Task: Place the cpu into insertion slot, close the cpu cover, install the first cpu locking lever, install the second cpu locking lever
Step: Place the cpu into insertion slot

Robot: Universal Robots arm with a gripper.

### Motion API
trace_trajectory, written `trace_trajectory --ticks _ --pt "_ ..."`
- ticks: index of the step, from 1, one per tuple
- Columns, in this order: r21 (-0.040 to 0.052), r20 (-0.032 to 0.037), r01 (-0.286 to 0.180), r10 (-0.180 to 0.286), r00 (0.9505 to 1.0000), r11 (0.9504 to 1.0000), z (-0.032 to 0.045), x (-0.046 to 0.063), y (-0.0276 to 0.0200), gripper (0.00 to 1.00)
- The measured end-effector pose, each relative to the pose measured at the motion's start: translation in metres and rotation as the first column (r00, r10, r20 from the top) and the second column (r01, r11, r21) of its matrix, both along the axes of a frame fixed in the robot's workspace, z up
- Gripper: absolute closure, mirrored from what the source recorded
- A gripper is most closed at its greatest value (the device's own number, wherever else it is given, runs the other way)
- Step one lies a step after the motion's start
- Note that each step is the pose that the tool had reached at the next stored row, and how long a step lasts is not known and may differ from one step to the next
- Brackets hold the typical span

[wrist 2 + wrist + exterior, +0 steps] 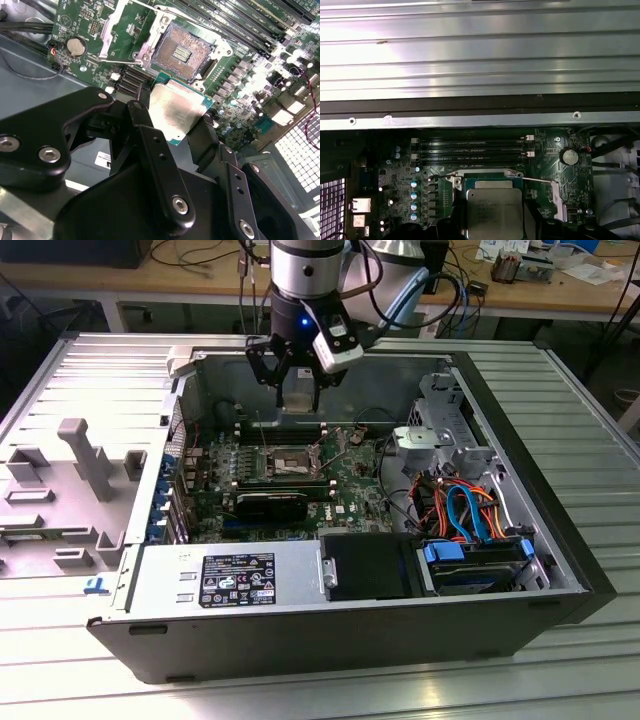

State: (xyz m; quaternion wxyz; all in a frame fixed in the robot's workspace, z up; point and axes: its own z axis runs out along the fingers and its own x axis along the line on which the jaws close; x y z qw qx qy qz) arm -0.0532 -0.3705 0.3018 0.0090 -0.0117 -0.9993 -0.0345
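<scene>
The cpu (pixel 175 112) is topped in silvery-grey, edged green. The insertion slot (pixel 182 52) is seen dark within a silvery rim. The circuit board (pixel 350 502) is coloured green, the cables (pixel 460 512) orange and blue.

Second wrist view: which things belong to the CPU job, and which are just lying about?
Job: gripper holding cpu; empty insertion slot; open cpu cover.
Just there: memory slots; coin cell.

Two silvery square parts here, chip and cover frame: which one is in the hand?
The cpu: the solid-topped chip gripped by the hand over the insertion slot. The cpu cover, a windowed frame, stands open beside the slot.
</scene>
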Motion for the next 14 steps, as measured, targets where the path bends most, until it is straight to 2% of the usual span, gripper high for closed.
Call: trace_trajectory --ticks 5,11,12,14 --pt "-0.0150 -0.0001 -0.004 0.004 1.0000 0.9999 -0.0036 -0.0013 -0.0019 0.45" --pt "-0.0178 0.0001 -0.004 0.004 1.0000 0.9998 -0.0085 -0.0065 -0.0049 0.45" --pt "-0.0244 -0.0001 -0.004 0.004 1.0000 0.9997 -0.0086 -0.0067 -0.0049 0.45" --pt "-0.0432 -0.0002 -0.005 0.005 1.0000 0.9991 -0.0090 -0.0072 -0.0050 0.45"
